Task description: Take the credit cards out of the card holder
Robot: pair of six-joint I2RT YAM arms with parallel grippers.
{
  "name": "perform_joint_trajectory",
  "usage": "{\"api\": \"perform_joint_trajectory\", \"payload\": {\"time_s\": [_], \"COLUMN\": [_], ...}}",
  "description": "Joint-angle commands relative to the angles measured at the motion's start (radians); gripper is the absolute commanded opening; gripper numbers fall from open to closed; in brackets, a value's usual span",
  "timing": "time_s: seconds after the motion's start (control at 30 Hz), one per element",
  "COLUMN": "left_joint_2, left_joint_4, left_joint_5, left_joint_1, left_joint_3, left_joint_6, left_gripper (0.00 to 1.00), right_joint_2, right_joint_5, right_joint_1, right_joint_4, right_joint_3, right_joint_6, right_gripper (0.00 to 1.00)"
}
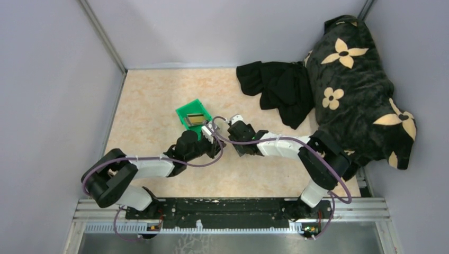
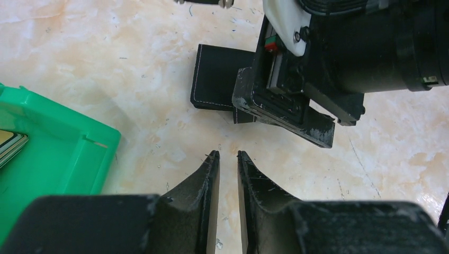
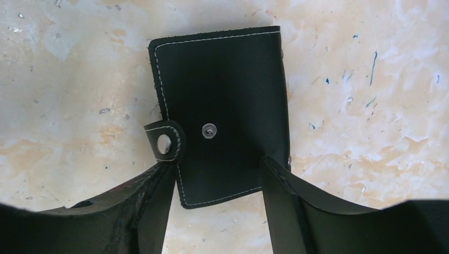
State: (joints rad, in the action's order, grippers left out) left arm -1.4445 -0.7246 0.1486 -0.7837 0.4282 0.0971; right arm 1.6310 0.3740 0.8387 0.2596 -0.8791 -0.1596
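On the beige marbled worktop [image 3: 370, 106], a flat black stitched card holder [image 3: 227, 95] lies folded, snap undone, between the right fingers [image 3: 296, 206], spread to straddle it, likely for a grasp. The left fingers [image 2: 204, 185] hover narrowly parted, empty, beside a green plastic bin [image 2: 58, 153].

Beige table [image 1: 153, 106]: card holder [image 3: 222, 95] flat between the right gripper's [image 3: 217, 166] fingers, green bin [image 2: 63, 159] beside the left gripper [image 2: 227, 156], dark cloth [image 1: 275, 87], seemingly bunched, beyond.

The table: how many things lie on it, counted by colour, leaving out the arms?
Green: 1, bin
Black: 3, card holder, cloth, flowered cushion
Mixed colours: several, cards in the bin
Total: more than 5
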Motion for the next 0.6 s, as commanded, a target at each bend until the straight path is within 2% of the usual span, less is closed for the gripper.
{"api": "perform_joint_trajectory", "payload": {"time_s": [0.0, 0.23, 0.3, 0.43, 0.47, 0.57], "left_joint_2": [0.04, 0.045, 0.043, 0.041, 0.041, 0.041], "left_joint_4": [-0.041, -0.05, -0.049, -0.048, -0.047, -0.047], "left_joint_5": [-0.015, -0.012, -0.006, 0.006, 0.008, 0.015], "left_joint_1": [-0.003, -0.003, -0.003, -0.003, -0.003, -0.003], "left_joint_3": [-0.016, -0.025, -0.021, -0.02, -0.019, -0.015], "left_joint_6": [-0.003, -0.004, -0.006, -0.005, -0.006, -0.004], "left_gripper": [0.25, 0.25, 0.25, 0.25, 0.26, 0.26], "right_joint_2": [0.012, 0.04, 0.03, 0.029, 0.002, -0.035], "right_joint_5": [0.076, -0.036, -0.06, -0.08, -0.087, -0.145], "right_joint_1": [0.032, 0.032, 0.03, 0.011, 0.001, -0.047], "right_joint_4": [0.046, 0.049, 0.036, 0.036, 0.039, 0.029], "right_joint_3": [-0.059, -0.092, -0.091, -0.099, -0.1, -0.093], "right_joint_6": [-0.031, -0.11, -0.121, -0.131, -0.136, -0.158], "right_gripper": [0.55, 0.46, 0.36, 0.03, 0.0, 0.0]}}
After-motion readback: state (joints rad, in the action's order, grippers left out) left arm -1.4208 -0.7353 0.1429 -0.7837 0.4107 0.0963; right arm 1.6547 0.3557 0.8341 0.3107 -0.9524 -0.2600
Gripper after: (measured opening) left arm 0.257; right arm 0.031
